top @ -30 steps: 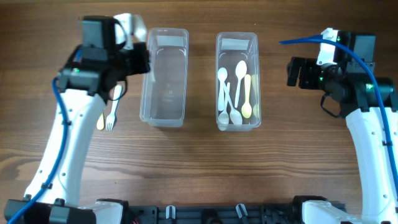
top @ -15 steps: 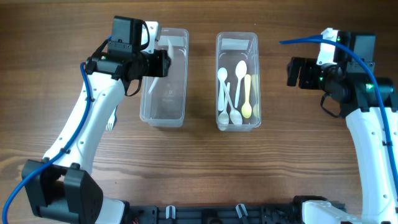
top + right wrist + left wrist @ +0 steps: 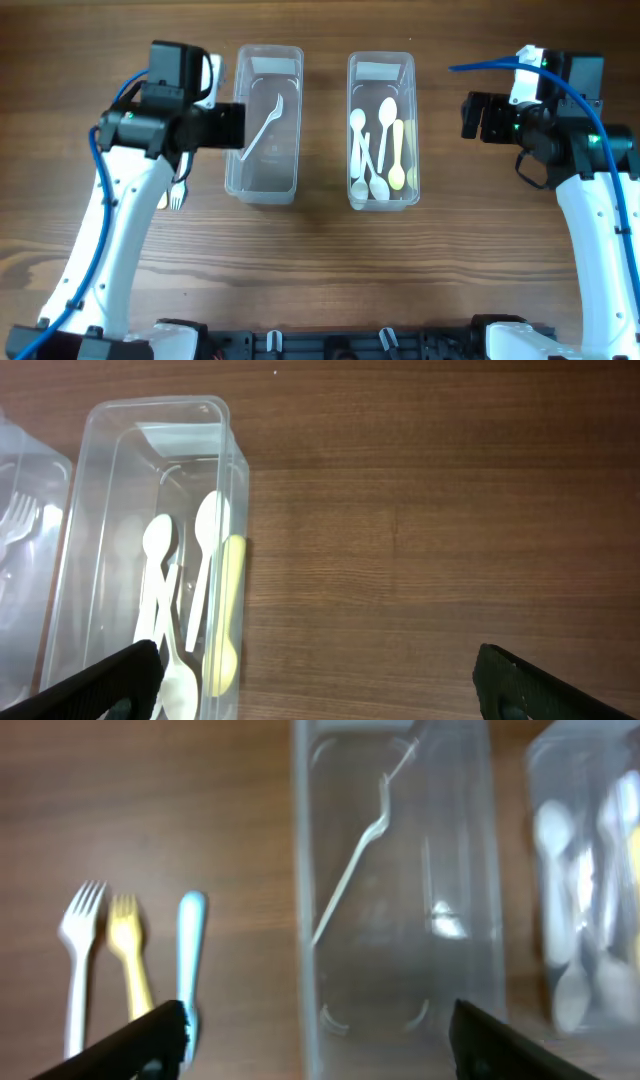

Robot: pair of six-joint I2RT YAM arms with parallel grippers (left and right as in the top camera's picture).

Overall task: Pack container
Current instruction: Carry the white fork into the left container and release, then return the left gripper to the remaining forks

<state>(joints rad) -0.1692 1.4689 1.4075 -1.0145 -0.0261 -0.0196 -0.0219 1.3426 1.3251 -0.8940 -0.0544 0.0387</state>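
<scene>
Two clear containers stand side by side. In the left container (image 3: 265, 170) (image 3: 400, 970) lies one white fork (image 3: 265, 124) (image 3: 352, 865), slanted. The right container (image 3: 382, 190) (image 3: 90, 480) holds several white spoons (image 3: 384, 118) and a yellow spoon (image 3: 397, 160) (image 3: 226, 610). My left gripper (image 3: 238, 127) (image 3: 320, 1045) hovers open over the left container's left wall, nothing between its fingers. Away to the right of the spoon container, my right gripper (image 3: 468, 115) (image 3: 320, 685) stands wide open and holds nothing.
On the wood left of the left container lie a white fork (image 3: 78, 960) (image 3: 178, 192), a yellow fork (image 3: 130, 960) and a light blue utensil (image 3: 188, 955). My left arm covers most of them in the overhead view.
My left gripper carried the white fork over the left container, opened and let it go; the fork now lies inside. The left arm has drawn back to the left. The right arm has not moved.
</scene>
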